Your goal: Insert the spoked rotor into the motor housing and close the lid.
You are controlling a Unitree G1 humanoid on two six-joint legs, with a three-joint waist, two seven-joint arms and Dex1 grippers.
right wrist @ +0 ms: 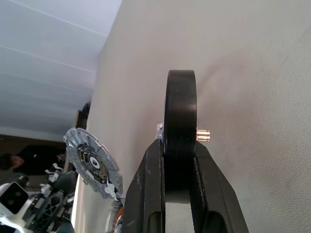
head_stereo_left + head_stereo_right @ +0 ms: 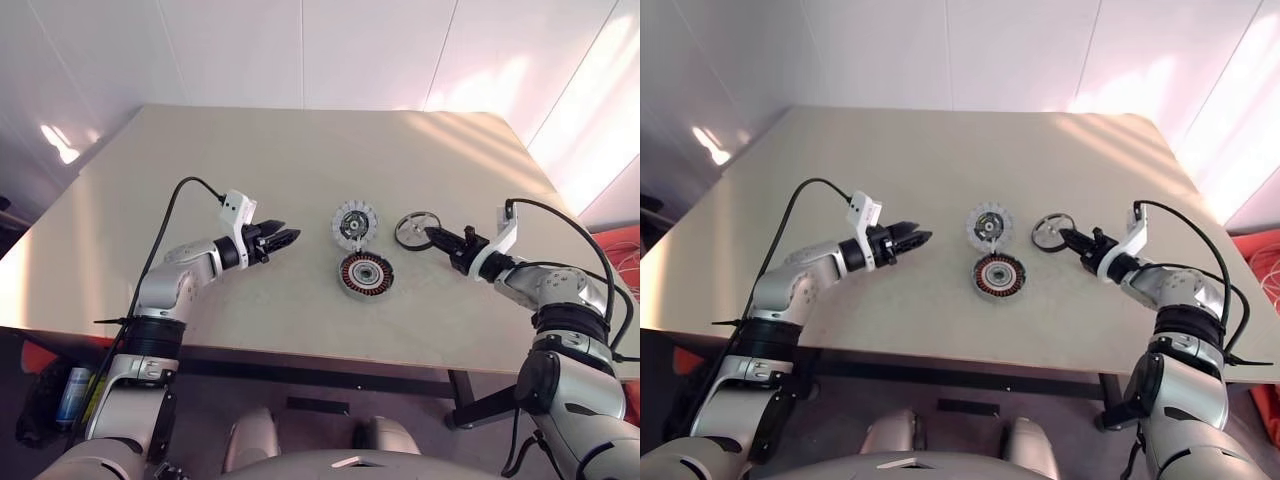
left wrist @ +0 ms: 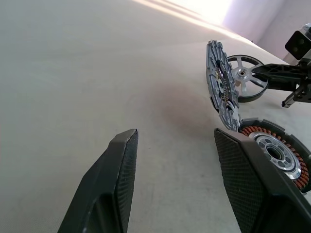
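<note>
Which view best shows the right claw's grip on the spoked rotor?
The right wrist view: the right claw pinches the spoked rotor edge-on, a finger on each face. The left wrist view shows its silver spokes behind the raised lid. The eye views show it small at the claw's tip.

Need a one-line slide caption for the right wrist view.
Right end effector shut on the spoked rotor by its black rim, the open lid beyond.

Legible text: none | Checked by me: lid [image 2: 354, 223], motor housing [image 2: 366, 275], table [image 2: 250, 160] | Marks, labels, numbers: none readable
</note>
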